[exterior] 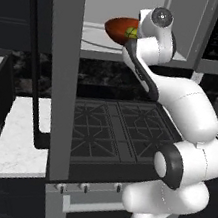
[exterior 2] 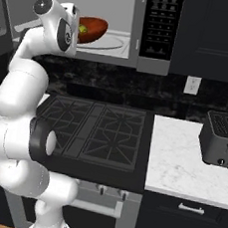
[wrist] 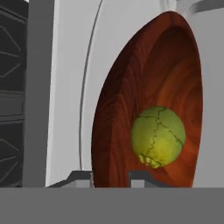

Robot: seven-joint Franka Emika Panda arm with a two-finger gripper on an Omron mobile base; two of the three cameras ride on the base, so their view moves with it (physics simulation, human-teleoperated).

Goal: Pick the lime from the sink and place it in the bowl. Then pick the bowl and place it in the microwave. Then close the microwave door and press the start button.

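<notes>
The glossy red-brown bowl (exterior: 119,29) rides in the air at the mouth of the grey steel microwave (exterior: 204,56), just over its pale round turntable (exterior: 96,36), with the small yellow-green lime (wrist: 158,136) sitting inside it. On the left the wide grey-framed microwave door (exterior: 61,77) hangs open. We're mid-placement, I'd say: next the bowl needs lowering onto the turntable and releasing. The claw (wrist: 110,175) pinches the bowl's near rim, fingertips (wrist: 81,177) either side of it, lime just beyond.
</notes>
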